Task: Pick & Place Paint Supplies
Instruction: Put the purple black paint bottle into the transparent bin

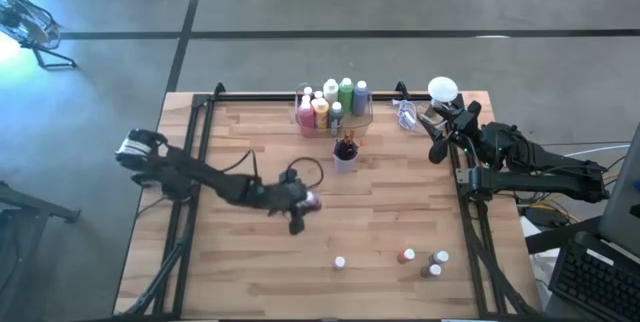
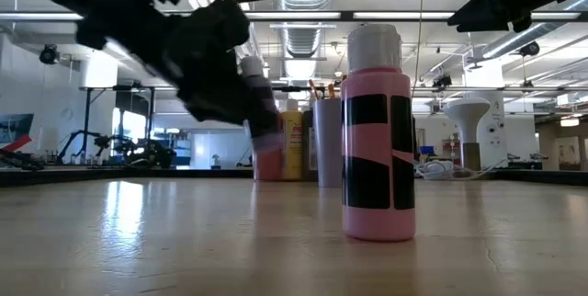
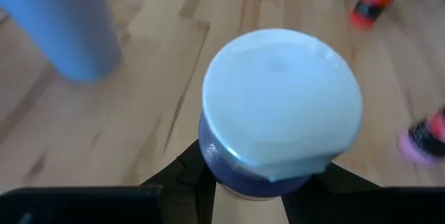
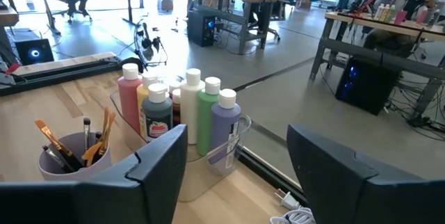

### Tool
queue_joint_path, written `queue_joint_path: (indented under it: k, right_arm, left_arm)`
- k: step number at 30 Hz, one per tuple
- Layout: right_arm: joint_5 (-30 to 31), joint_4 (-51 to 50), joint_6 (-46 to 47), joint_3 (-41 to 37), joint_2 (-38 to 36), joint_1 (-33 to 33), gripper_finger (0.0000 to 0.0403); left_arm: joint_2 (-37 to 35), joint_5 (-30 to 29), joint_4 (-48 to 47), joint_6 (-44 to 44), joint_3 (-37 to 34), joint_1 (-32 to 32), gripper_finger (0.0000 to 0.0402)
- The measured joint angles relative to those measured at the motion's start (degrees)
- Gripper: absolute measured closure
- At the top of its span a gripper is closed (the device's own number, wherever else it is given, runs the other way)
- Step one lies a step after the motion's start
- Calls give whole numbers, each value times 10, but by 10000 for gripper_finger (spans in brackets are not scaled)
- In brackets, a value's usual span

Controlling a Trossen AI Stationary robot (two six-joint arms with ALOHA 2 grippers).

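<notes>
My left gripper (image 1: 302,206) hangs over the middle of the table, shut on a small purple paint bottle (image 3: 278,106) with a white cap; the low view shows that bottle (image 2: 263,112) tilted above the wood. My right gripper (image 4: 236,161) waits open and empty at the table's far right (image 1: 438,144), facing a clear bin (image 1: 333,112) of taller paint bottles. A pale cup (image 1: 346,153) holding paintbrushes stands just in front of the bin. Several small bottles (image 1: 406,256) stand on their bases near the front edge, one of them pink (image 2: 377,130). My left gripper pinches the purple bottle's body (image 3: 233,172) just below the white cap, one finger (image 3: 177,179) on either side. The bottle is lifted clear of the table and tilted, its cap top turned back toward the wrist camera.
A white round-headed thing (image 1: 443,89) and a clear crumpled item (image 1: 406,114) lie at the far right corner beside my right arm. Bare wood spreads between the cup and the small bottles near the front edge. Black rails (image 1: 300,96) run along the table's far and side edges.
</notes>
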Motion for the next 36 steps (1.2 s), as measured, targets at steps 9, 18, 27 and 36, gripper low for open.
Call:
queue_joint_path:
  k: [9,18,27,36]
  right_arm:
    - [0,0,0,0,0,0,177]
    - [0,0,0,0,0,0,167]
    - [0,0,0,0,0,0,134]
    - [0,0,0,0,0,0,109]
  left_arm:
    - [51,63,4,57,79,24,277]
    - [191,80,-90,106,248,24,277]
    - [264,107,-109,114,351,24,277]
    - [317,115,-159,98,415,24,277]
